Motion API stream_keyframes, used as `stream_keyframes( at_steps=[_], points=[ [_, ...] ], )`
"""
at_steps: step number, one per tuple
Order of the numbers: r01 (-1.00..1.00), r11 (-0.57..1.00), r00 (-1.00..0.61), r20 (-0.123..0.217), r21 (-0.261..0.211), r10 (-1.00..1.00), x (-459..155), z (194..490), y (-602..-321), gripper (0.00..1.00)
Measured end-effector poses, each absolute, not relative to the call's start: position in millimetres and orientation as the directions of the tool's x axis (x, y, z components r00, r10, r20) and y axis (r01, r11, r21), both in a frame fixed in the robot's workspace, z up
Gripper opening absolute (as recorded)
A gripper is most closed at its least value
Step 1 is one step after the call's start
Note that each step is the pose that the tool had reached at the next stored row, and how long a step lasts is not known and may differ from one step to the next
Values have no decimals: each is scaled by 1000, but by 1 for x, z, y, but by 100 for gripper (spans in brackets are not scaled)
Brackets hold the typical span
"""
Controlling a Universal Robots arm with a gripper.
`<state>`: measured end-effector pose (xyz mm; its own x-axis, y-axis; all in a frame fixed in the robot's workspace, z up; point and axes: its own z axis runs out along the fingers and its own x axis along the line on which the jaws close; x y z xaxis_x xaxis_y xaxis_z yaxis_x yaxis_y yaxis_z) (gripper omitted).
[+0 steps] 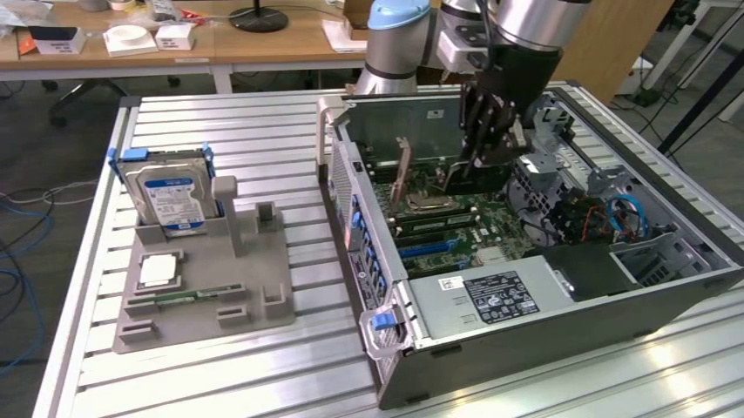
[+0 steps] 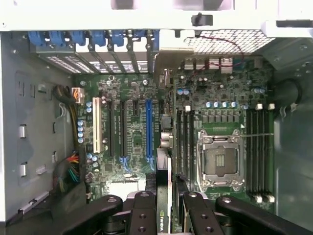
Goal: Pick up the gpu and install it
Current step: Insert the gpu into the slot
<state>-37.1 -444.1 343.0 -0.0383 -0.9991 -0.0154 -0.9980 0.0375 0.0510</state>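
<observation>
A: Pincer (image 2: pixel 164 210) clamped on the gpu (image 2: pixel 163 196), a thin dark card held edge-on above the green board (image 2: pixel 132 132) inside the steel case (image 1: pixel 558 331).

B: Risk?

A: Likely a skewed card. If its edge misses the blue slot (image 2: pixel 148 132), it could scrape components or jam. Hard drive (image 1: pixel 172 196) sits in the grey holder (image 1: pixel 204 296) on the ribbed tabletop (image 1: pixel 233 122).

Little can be read. Between the fingers of the pincer (image 2: pixel 165 215), the edge of the gpu (image 2: pixel 162 196) carries a small green-and-white logo mark, its lettering reading NVIDIA. Well away from the pincer, the power supply's black label (image 1: pixel 503 294) and the hard drive's blue-white label (image 1: pixel 170 202) show print, all illegible.
</observation>
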Motion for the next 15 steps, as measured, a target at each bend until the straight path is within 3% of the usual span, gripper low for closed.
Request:
stream_keyframes(
  at_steps=[15],
  points=[
    [-998,37,-38,-15,50,-999,-48,309,-451,26]
  ],
)
